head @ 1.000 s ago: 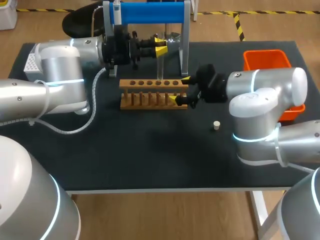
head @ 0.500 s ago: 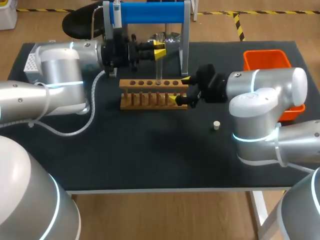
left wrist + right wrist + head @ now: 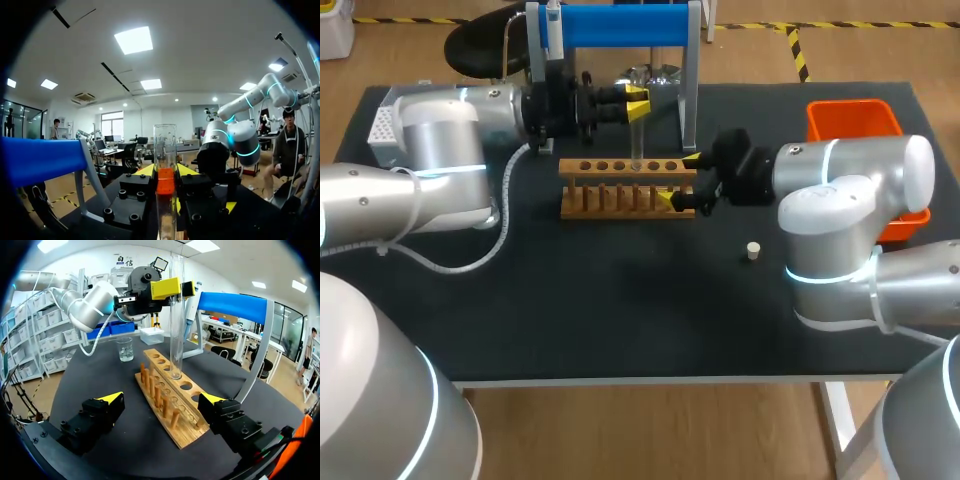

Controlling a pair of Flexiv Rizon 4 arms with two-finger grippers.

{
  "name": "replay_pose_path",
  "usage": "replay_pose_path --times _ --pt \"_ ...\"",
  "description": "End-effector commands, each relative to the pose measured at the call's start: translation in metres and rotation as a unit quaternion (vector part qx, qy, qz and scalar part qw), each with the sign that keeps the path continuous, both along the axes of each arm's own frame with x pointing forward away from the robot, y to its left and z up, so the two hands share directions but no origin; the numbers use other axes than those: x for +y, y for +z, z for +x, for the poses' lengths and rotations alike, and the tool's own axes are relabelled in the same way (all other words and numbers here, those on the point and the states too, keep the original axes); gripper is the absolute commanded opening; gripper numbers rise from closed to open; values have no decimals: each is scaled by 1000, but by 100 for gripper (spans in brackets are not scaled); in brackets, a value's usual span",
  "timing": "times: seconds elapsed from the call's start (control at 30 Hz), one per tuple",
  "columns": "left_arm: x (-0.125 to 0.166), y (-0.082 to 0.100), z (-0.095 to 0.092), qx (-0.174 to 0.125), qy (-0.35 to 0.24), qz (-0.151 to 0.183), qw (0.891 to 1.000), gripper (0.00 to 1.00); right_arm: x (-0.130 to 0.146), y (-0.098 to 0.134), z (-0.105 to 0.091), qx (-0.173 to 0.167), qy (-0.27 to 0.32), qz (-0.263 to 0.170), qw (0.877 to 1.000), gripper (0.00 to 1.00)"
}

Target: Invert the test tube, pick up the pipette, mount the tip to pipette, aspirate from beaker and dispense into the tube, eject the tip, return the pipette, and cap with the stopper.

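Note:
My left gripper [image 3: 638, 98] is shut on a clear glass test tube [image 3: 637, 135] and holds it upright over the wooden rack [image 3: 628, 186]. In the left wrist view the test tube [image 3: 165, 145] stands between the yellow tips of the left gripper [image 3: 165, 172], open mouth up. In the right wrist view the tube [image 3: 176, 315] has its lower end at one of the holes of the rack [image 3: 170, 405]. My right gripper [image 3: 162, 400] is open, one finger on each side of the rack's near end; in the head view this right gripper [image 3: 682, 180] is at the rack's right end. The pipette [image 3: 552, 25] hangs on the blue stand. A small stopper [image 3: 753, 250] lies on the mat.
An orange bin [image 3: 855, 120] stands at the right rear, behind my right arm. A glass beaker [image 3: 125, 349] and a white box [image 3: 151, 335] sit beyond the rack's far end. The blue stand's frame [image 3: 690, 70] rises just behind the rack.
My left gripper has moved slightly down with the tube in it. The right arm has not moved.

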State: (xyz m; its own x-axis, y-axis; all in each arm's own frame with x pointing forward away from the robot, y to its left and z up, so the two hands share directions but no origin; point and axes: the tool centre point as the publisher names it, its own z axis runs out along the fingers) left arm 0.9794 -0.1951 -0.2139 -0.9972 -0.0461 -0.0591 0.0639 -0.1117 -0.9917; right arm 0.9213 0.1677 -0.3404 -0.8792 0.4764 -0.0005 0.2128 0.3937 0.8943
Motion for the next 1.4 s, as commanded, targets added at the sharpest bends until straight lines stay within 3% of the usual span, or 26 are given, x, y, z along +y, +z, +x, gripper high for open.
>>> replay_pose_path --times 0.03,0.77,1.4 --pt "-1 -5 5 -1 -5 -4 1000 0 -1 0 0 0 0 0 1000 100" --pt "-1 -17 5 4 -7 -5 1000 0 -1 0 0 0 0 0 1000 100" --pt "3 -27 3 7 -7 44 999 0 -1 0 0 0 0 0 1000 100"
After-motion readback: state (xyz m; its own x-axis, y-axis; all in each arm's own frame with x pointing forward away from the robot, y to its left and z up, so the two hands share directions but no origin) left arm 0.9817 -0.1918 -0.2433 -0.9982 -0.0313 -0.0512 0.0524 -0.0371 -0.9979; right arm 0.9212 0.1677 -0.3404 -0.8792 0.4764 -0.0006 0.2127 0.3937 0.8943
